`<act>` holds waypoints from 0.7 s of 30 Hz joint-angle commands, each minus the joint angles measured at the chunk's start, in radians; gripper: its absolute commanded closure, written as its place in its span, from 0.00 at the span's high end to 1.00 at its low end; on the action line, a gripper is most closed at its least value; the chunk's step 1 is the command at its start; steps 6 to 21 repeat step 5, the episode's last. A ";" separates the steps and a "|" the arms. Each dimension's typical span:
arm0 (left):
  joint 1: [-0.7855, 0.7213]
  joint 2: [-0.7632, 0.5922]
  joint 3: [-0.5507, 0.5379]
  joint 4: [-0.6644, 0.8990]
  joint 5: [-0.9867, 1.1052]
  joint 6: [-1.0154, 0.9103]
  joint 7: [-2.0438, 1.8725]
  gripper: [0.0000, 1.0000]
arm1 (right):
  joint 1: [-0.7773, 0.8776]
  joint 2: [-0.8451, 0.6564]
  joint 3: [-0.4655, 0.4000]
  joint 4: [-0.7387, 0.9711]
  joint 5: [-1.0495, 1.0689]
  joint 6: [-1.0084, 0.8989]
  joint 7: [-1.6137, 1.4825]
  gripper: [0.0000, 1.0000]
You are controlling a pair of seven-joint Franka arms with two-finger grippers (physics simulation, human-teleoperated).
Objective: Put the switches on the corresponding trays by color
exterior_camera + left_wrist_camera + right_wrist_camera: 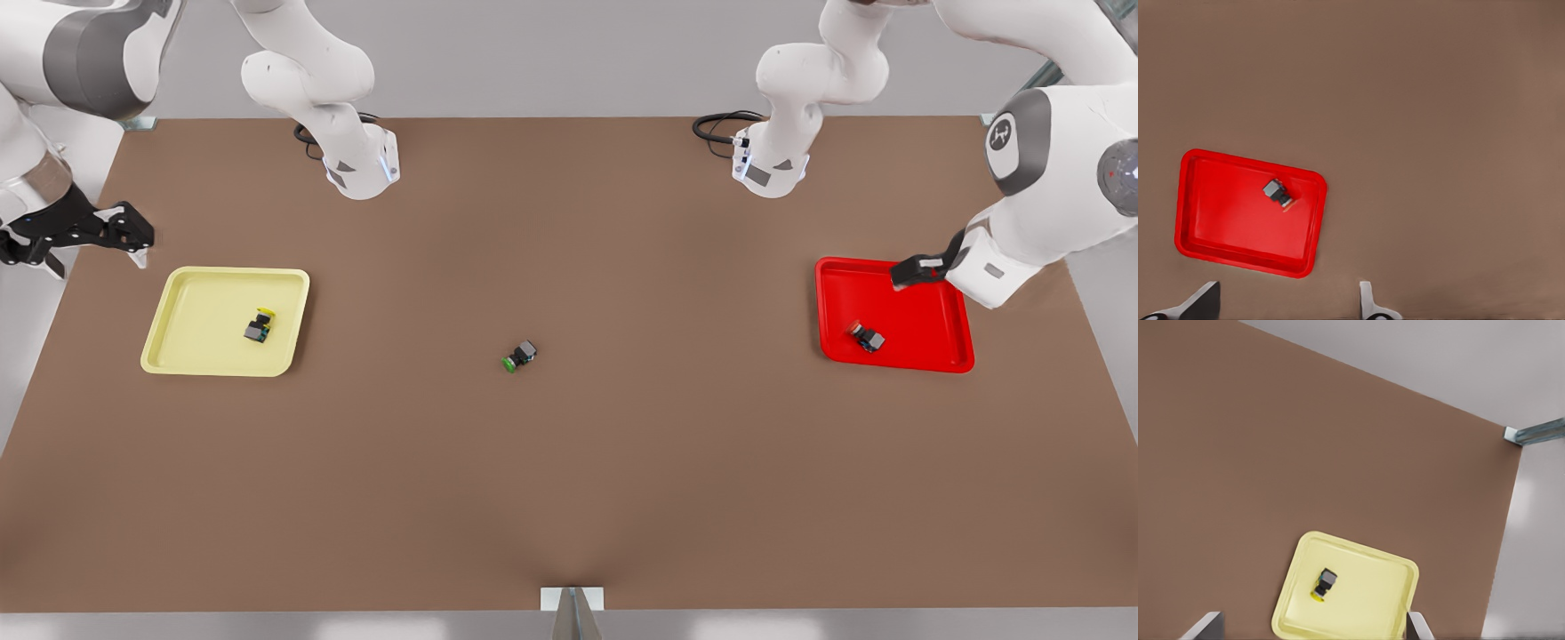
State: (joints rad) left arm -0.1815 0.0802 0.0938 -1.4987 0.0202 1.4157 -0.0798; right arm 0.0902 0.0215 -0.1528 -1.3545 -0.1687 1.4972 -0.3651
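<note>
Switches (259, 327) are judged light, rigid, best pinched by blocky bodies; left tool (914, 269) and right tool (133, 233) are seen spread, empty.

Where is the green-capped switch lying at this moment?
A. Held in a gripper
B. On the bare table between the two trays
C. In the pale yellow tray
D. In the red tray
B: the green-capped switch lies on the brown table, apart from both the yellow tray and the red tray, each of which holds its own matching switch.
</note>
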 commanded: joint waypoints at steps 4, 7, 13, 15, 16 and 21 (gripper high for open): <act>0.112 0.004 0.001 0.000 0.000 0.000 -0.002 1.00 | 0.010 0.001 -0.001 -0.003 0.000 0.000 0.000 1.00; 0.114 0.006 0.001 -0.002 0.000 0.000 0.000 1.00 | 0.010 0.001 -0.001 -0.005 0.000 0.000 0.002 1.00; 0.114 0.006 0.001 -0.002 0.000 0.000 0.000 1.00 | 0.010 0.001 -0.001 -0.005 0.000 0.000 0.002 1.00; 0.114 0.006 0.001 -0.002 0.000 0.000 0.000 1.00 | 0.010 0.001 -0.001 -0.005 0.000 0.000 0.002 1.00; 0.114 0.006 0.001 -0.002 0.000 0.000 0.000 1.00 | 0.010 0.001 -0.001 -0.005 0.000 0.000 0.002 1.00; 0.114 0.006 0.001 -0.002 0.000 0.000 0.000 1.00 | 0.010 0.001 -0.001 -0.005 0.000 0.000 0.002 1.00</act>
